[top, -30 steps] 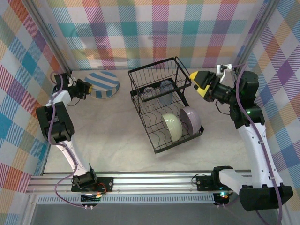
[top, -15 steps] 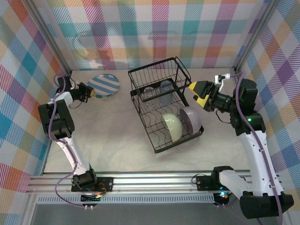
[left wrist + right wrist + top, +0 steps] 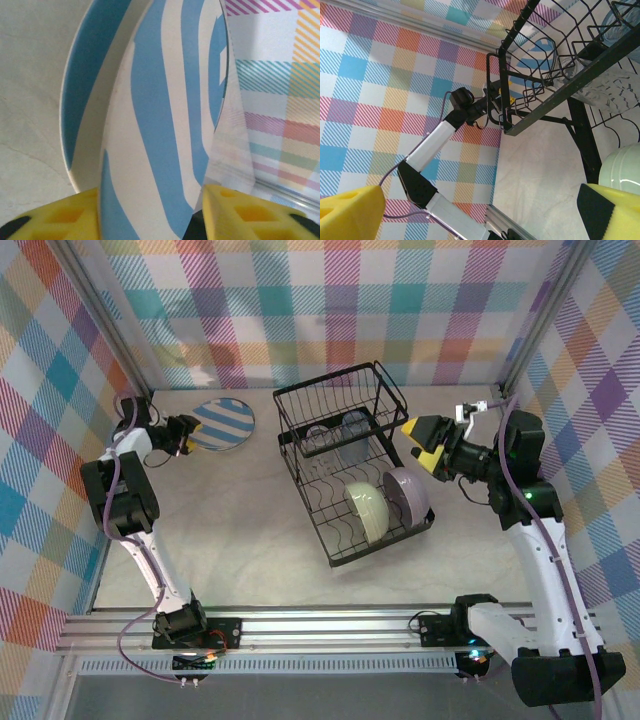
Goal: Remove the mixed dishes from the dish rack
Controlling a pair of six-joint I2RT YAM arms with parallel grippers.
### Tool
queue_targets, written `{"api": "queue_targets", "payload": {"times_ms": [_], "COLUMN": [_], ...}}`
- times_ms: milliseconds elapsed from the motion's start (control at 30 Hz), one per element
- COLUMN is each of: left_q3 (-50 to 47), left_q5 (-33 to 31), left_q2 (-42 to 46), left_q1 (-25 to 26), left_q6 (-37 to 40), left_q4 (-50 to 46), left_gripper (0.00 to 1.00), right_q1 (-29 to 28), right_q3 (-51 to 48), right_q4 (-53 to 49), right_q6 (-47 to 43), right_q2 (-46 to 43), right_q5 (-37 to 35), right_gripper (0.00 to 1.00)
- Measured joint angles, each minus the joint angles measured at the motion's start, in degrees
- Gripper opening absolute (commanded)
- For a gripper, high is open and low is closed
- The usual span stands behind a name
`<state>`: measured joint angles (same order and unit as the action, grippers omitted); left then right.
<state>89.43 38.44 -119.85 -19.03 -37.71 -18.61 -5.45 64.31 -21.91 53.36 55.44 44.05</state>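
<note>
Plaid-walled tabletop (image 3: 250,530) | left gripper (image 3: 190,435) parted, striped plate (image 3: 222,424) rim between its fingers | withdraw straight back, no dragging | right gripper (image 3: 420,435) wide open beside dish rack (image 3: 325,379)

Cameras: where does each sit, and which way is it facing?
Top external: above and behind the arm bases, looking down on the table; both arms, left gripper, right gripper, dish rack.
Left wrist: on the left wrist, looking along its yellow fingers at the striped plate between them.
Right wrist: on the right wrist, looking past its yellow fingers across the rack's basket corner to the left arm and plaid wall.
Shared: top and right wrist show rack and left arm; top and left wrist show the plate.
</note>
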Motion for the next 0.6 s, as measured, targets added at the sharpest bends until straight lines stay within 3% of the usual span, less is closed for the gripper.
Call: {"api": "queue_targets", "payload": {"times_ms": [233,600], "left_q3": [5.2,12.4], "left_q5": [-4.2,-9.8], "left_q2": [-0.9,-3.5], "left_q1": [1.1,4.6], "left_q6": [3.7,5.7], "left_q4": [-9.0,-17.7], "left_gripper": [0.80,0.87], "right_q1": [0.0,0.0], "right_q3": [0.0,0.0], "right_q4": [0.0,-0.1], "right_q6": [0.0,-0.1], "right_q2": [-0.1,-0.6], "right_q5": [0.0,0.0], "right_gripper": [0.99,0.99]}}
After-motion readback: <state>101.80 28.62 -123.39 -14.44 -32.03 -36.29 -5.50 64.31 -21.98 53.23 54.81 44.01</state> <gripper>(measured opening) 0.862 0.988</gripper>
